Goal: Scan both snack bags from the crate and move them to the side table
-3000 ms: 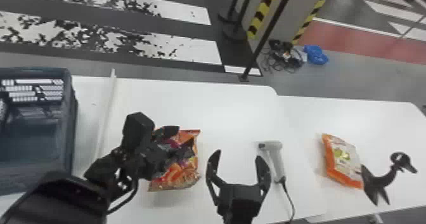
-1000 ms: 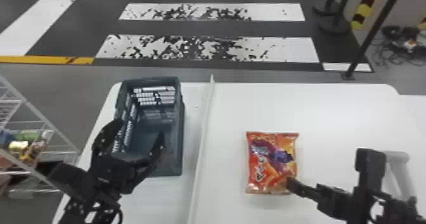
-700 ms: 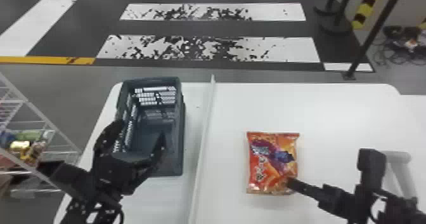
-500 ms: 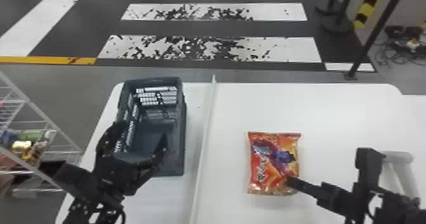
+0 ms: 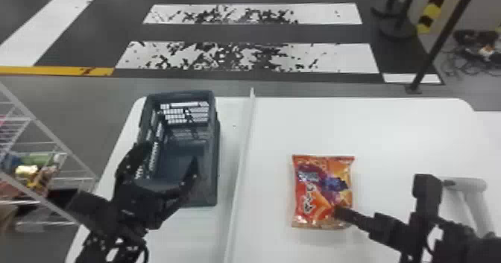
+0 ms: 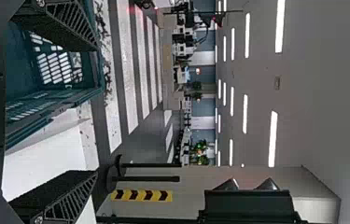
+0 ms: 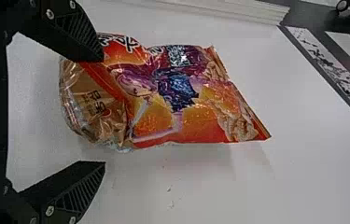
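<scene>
R hand point(image 7: 103, 112), open, has one finger over or against the near end of the snack bag point(image 5: 322, 191), flat on the tabletop point(image 5: 391, 132); L hand point(image 5: 170, 153), also open, is at the crate point(image 5: 217, 150). Step in hand — prob. pickup for scanning; next: straddle bag w/ both R fingers, then close.

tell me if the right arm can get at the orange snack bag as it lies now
Likely yes: the right gripper hangs open right by the orange snack bag, one finger at its edge, and nothing else on the white table stands between them.
</scene>
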